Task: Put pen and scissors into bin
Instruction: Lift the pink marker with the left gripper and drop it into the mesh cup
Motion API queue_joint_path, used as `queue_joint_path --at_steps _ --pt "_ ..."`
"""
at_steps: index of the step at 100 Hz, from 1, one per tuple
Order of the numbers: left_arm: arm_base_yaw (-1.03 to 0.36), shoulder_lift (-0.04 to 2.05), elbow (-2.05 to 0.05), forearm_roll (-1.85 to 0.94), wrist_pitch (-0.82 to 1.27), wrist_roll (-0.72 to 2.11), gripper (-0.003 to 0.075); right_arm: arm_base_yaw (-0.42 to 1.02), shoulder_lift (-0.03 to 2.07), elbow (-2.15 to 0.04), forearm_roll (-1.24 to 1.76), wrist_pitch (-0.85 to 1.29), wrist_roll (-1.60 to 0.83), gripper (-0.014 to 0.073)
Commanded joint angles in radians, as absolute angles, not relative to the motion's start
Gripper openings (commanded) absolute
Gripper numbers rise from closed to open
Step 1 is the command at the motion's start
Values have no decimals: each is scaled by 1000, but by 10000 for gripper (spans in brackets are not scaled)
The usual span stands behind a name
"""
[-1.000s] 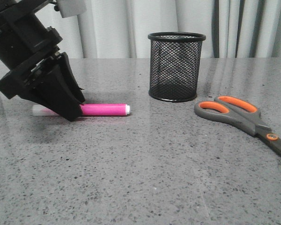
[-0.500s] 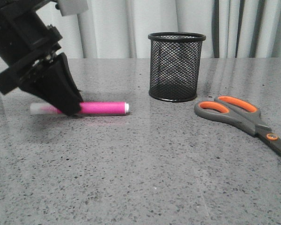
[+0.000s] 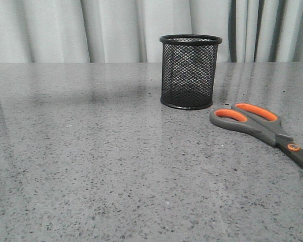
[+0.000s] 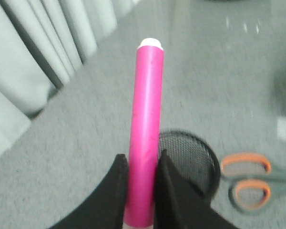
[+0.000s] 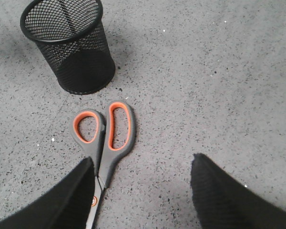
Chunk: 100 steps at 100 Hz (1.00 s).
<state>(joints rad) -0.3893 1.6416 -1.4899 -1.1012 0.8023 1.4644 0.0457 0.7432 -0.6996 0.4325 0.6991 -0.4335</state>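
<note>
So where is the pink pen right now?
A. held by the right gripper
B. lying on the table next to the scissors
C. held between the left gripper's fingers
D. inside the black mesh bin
C: in the left wrist view the pen is clamped in the left gripper, up above the bin, while the right gripper is open and empty over the scissors.

Pen [image 4: 145, 129] bright pink; bin [image 3: 190, 70] black mesh; scissors [image 3: 262, 128] grey (orange-lined handles).
</note>
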Motion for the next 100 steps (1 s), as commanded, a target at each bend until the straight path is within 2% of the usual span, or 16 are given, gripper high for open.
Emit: queue_joint_path --at_steps 1,24,64,71,78,83,90,95,100 --pt "-435 1632 -1523 -1228 742 1490 -19 46 747 -738 450 641 -444 400" --pt "-533 1737 -1523 -1301 609 1551 -19 46 747 -738 450 639 -444 400" --pt "-564 1825 -1523 -1360 625 1575 -2 46 747 -738 450 644 -444 400" --pt "-564 1825 -1523 -1360 640 1575 67 46 747 -738 450 644 -444 400" --pt "-564 1825 -1523 -1360 642 1575 185 46 747 -738 450 644 -444 400" --pt "-564 1825 -1523 -1364 642 1575 300 46 747 -738 450 644 -444 400" --pt "-559 1819 -1523 -1370 638 1575 410 46 747 -738 450 646 -444 400" --pt "-552 1805 -1523 -1373 638 1575 435 46 747 -738 450 647 -444 400" --pt "-536 1784 -1523 -1373 638 1575 424 46 747 -738 450 651 -444 400"
